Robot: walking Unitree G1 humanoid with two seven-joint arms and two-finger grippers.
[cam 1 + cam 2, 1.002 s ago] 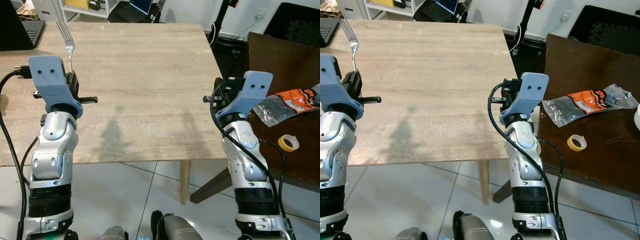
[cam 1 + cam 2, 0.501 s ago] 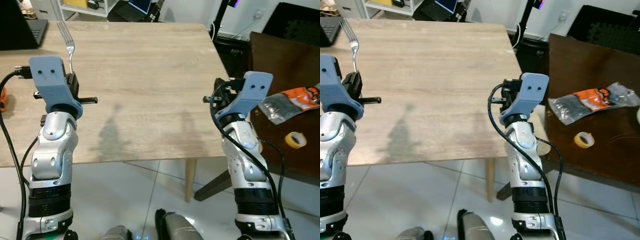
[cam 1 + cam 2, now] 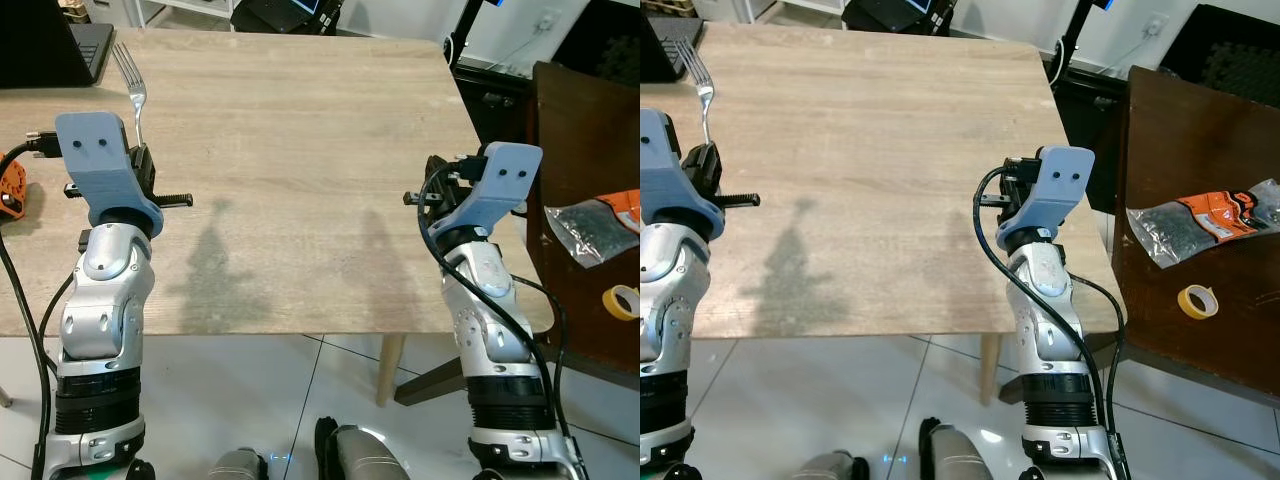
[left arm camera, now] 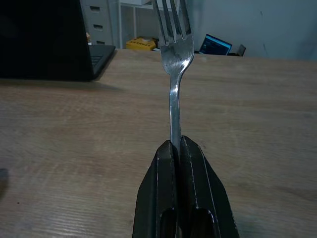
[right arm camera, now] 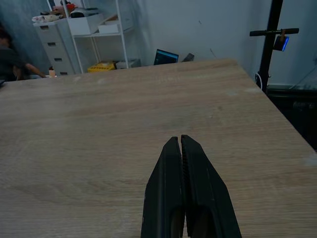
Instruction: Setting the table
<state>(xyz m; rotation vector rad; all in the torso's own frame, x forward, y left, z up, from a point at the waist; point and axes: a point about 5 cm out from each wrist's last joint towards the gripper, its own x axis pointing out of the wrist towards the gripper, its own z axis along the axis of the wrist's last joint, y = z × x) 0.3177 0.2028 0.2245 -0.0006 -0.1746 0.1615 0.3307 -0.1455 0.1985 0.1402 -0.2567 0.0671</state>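
- Between the black fingers (image 4: 190, 188) of the left gripper (image 4: 177, 148), pressed tight on its handle, stands a silver fork (image 4: 173, 59), tines pointing away toward 12 o'clock.
- Over the wooden table (image 3: 300, 150) at about 9 o'clock in the head view, that gripper holds the fork above the boards, near the left edge.
- At 11 o'clock, a black laptop (image 3: 45, 45) sits on the table's far left corner.
- At 3 o'clock, the right gripper (image 5: 181, 144) hovers over the table's right edge, its fingers closed flat against each other with nothing between them.
- Farther out toward 3 o'clock, a dark brown table (image 3: 1200, 180) carries a plastic packet (image 3: 1200, 215) and a roll of yellow tape (image 3: 1197, 300).
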